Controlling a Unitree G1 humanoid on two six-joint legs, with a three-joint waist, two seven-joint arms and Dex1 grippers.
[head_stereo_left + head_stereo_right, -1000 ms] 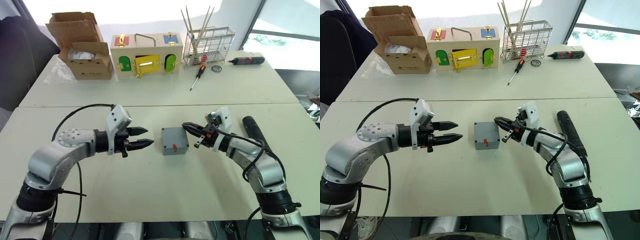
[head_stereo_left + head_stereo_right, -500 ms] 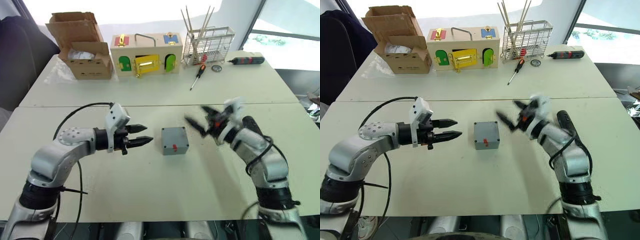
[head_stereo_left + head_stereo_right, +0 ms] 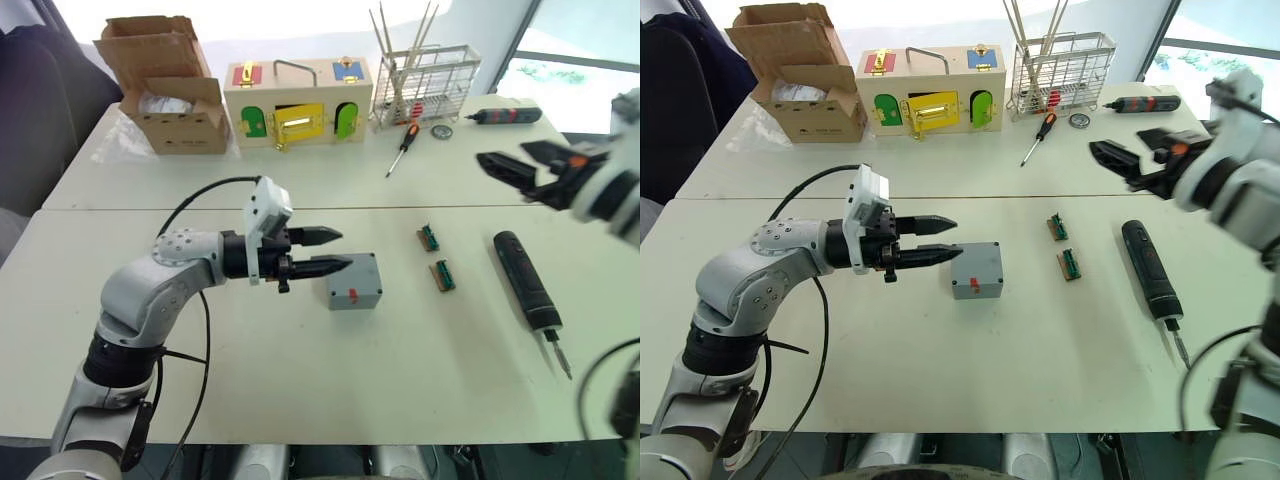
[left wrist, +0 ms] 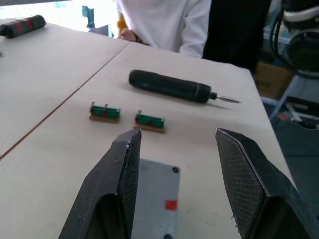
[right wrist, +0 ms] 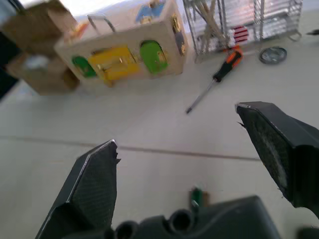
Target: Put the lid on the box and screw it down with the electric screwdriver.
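The grey box (image 3: 354, 282) with a red mark on its near side sits mid-table. A flat grey plate with a corner hole covers its top (image 4: 157, 186); it looks like the lid. My left gripper (image 3: 334, 251) is open, its fingertips reaching over the box's left edge without gripping it. The black electric screwdriver (image 3: 525, 285) lies on the table to the right, bit toward me. My right gripper (image 3: 515, 160) hangs wide open and empty, high above the far right of the table.
Two small green parts (image 3: 429, 237) (image 3: 441, 275) lie between box and screwdriver. At the back stand a cardboard box (image 3: 170, 110), a wooden box with coloured doors (image 3: 297, 105), a wire rack (image 3: 428, 85), an orange-handled screwdriver (image 3: 402, 150) and a black-and-red tool (image 3: 510, 116). A person in white (image 4: 164, 22) stands beyond the table.
My right gripper opened and swung up and away to the right from beside the box, uncovering two green parts. My left gripper advanced to the box's left edge.
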